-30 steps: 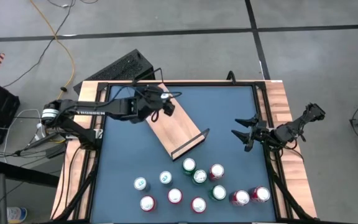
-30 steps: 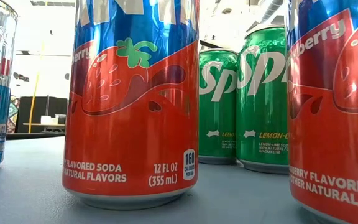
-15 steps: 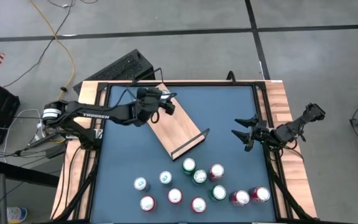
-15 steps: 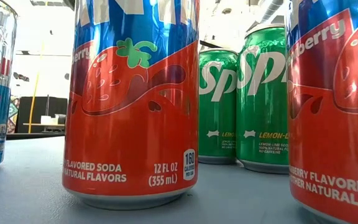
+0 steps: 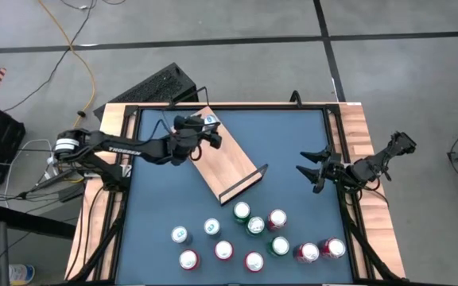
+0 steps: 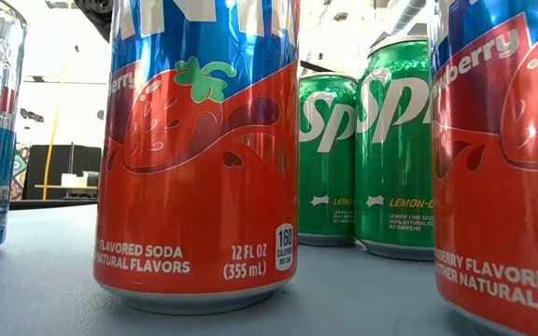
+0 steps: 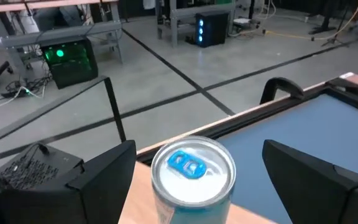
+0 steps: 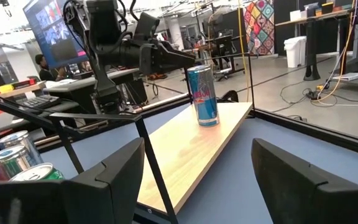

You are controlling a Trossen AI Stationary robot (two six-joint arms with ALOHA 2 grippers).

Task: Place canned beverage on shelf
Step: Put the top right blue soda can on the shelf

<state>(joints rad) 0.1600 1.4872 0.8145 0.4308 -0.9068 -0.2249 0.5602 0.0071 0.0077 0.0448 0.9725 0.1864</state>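
Note:
The shelf (image 5: 223,161) is a light-wood board with black end rails, lying slantwise on the blue table top. A slim blue and silver can (image 5: 211,120) stands upright on its base at the shelf's far end; it also shows in the right wrist view (image 8: 202,95). My left gripper (image 5: 205,131) is open at the can, one finger (image 7: 107,174) on either side of it with a gap to each. My right gripper (image 5: 312,170) is open and empty by the table's right edge.
Several red, green and blue cans (image 5: 253,234) stand in a group at the table's near side; the low view shows a red one (image 6: 199,149) up close. A black frame (image 5: 332,151) runs round the table. A black box lies beyond the far edge.
My left gripper has drawn back a little toward the table's left edge. The can's top, covered by the gripper before, now shows. The can stays upright on the shelf's far end.

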